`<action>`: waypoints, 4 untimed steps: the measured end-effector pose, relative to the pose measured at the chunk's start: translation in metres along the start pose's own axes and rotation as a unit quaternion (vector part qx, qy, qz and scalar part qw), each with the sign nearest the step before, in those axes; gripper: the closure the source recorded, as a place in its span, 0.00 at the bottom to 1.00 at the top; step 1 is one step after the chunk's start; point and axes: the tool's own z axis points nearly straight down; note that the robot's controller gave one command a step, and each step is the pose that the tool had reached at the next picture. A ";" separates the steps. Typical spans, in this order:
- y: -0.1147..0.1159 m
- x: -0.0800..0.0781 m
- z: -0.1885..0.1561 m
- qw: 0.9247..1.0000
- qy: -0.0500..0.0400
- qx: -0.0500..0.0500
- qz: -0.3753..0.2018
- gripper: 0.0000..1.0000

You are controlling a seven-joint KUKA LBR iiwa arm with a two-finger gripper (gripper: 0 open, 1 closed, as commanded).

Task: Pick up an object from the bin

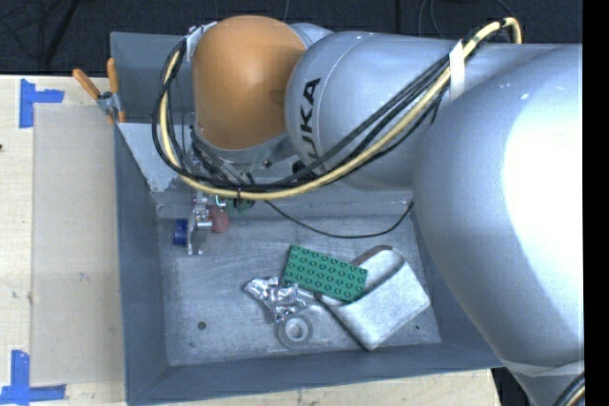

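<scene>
Though "UKA" reads on the grey arm (pixel 366 76), the tool (pixel 202 228) sits low at the upper left of the bin (pixel 138 280), between one blue piece (pixel 179 233) and one reddish piece (pixel 220 222); whether it is open or closed cannot be told. One green studded plate (pixel 326 274) lies apart.

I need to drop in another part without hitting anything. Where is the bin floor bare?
Bare: the view's lower-left floor, bordered by the bin's left wall, the gripper above and the crumpled silver piece. Crowded: lower middle, where that piece, the green studded plate, white block and metal ring cluster.
</scene>
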 end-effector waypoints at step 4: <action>-0.144 0.088 0.076 1.000 -0.004 -0.001 0.024 1.00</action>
